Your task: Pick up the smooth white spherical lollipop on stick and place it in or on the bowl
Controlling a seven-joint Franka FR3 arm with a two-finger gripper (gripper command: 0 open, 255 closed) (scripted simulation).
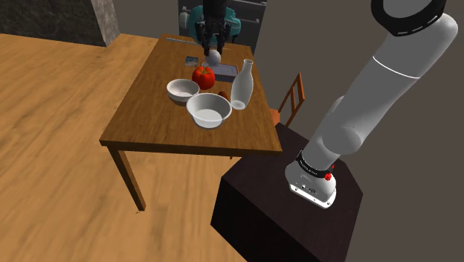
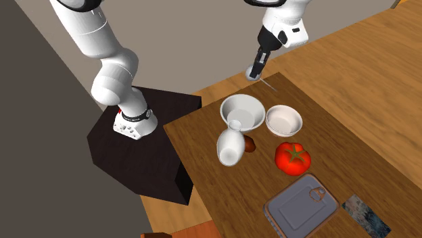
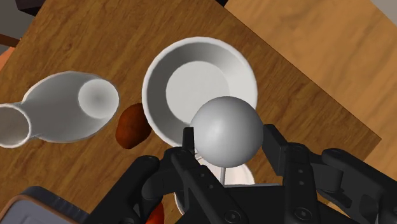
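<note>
Over wooden table, lollipop clasped in gripper

Landmark: rectangular brown wooden table. Light wood-plank floor lies under and around it. Orange-brown wooden chair stands just beside one long edge. Dark mottled stone wall rises beyond the far corner, with a plain grey wall behind the chair side.

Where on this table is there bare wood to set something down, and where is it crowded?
Bare: the wide strip of table from the larger bowl and smaller bowl to the shoulder view's left edge. Crowded: bottle, tomato and tray pack the opposite side.
</note>
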